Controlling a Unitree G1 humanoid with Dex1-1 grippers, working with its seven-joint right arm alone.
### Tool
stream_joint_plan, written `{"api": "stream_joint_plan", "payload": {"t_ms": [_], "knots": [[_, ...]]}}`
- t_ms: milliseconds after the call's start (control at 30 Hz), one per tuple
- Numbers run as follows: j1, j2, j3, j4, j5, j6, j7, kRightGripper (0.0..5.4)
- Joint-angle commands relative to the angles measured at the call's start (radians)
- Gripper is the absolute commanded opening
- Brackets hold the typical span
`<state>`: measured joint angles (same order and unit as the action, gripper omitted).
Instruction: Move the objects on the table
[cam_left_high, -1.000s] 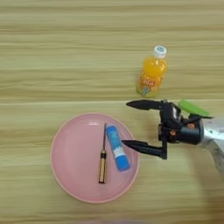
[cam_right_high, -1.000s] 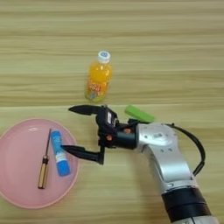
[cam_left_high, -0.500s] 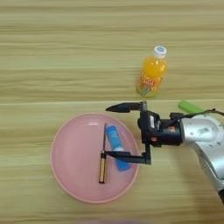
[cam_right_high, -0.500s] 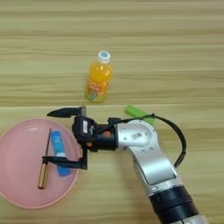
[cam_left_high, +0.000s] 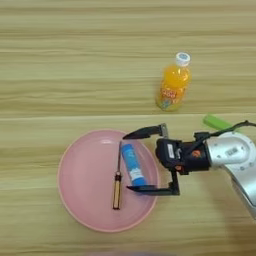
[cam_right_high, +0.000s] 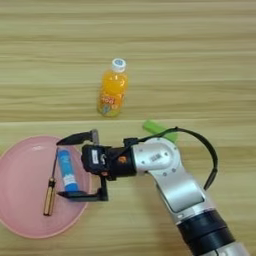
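Over the plate (cam_left_high: 80, 200), the pincer (cam_left_high: 134, 161) gapes wide and empty astride the tube (cam_left_high: 133, 164), so it looks set to close next.

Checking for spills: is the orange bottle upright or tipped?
Upright: the bottle stands on the table, white cap on top.

No legible text, not even on the orange-drink bottle (cam_left_high: 173, 85) label.
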<state>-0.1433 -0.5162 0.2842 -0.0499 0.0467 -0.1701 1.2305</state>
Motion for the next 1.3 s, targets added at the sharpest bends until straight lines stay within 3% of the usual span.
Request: {"api": "stream_joint_plan", "payload": {"t_ms": [33, 400, 733, 1033, 1300], "knots": [[-0.086, -0.035, 0.019, 0.001, -0.041, -0.058, -0.01, 5.33], [-0.097, -0.053, 0.068, -0.03, -0.07, -0.087, 0.024, 5.33], [-0.13, -0.012, 0.109, 0.013, -0.087, -0.098, 0.012, 5.33], [-0.174, 0.058, 0.163, 0.046, -0.123, -0.114, -0.022, 5.33], [-0.204, 0.074, 0.208, 0.066, -0.16, -0.113, -0.011, 5.33]]}}
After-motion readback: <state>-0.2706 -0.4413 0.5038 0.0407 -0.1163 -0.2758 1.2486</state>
